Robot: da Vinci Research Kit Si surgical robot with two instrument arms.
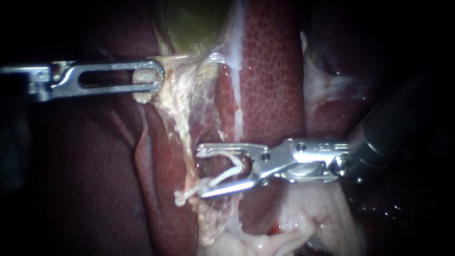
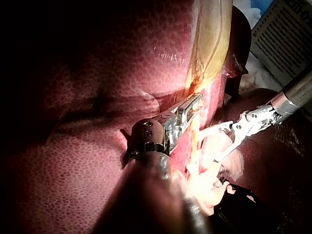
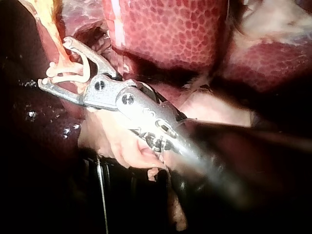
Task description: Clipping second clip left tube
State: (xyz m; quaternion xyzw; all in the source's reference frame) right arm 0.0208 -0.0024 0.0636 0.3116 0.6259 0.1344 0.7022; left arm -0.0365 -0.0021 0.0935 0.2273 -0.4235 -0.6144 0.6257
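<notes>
1. The right instrument (image 1: 200, 172) has its jaws spread wide. A white clip (image 1: 220, 178) sits between them, one leg along each jaw, so both jaws bear on it.
2. The clip's open mouth faces the left tube (image 1: 182, 128), and the jaw tips are right at it. The knobbed end of the lower leg pokes past the jaw tip across the tube's line. I cannot tell whether the tube lies fully inside the clip.
3. The left instrument (image 1: 159, 76) has its long, slotted jaws closed on fatty tissue (image 1: 144, 95) just under the gallbladder (image 1: 194, 23). A lump of that tissue shows through the slot.
4. In the right wrist view, the right instrument (image 3: 54, 62) shows the same wide spread, with the clip (image 3: 73, 73) curving back to a bend deep in the jaws.
5. In the left wrist view, a printed sheet (image 2: 282, 34) lies beyond the liver (image 2: 97, 73). Its lines of print are too small to read.
6. The left tube is a pale, stringy cord that runs down from the gallbladder's neck, ragged with yellowish shreds.
7. The liver (image 1: 270, 71) is dark red, wet and finely pebbled. The gallbladder is a smooth, greenish sac. Both instruments are bright, polished metal, and the right one has pivot pins behind its jaws.
</notes>
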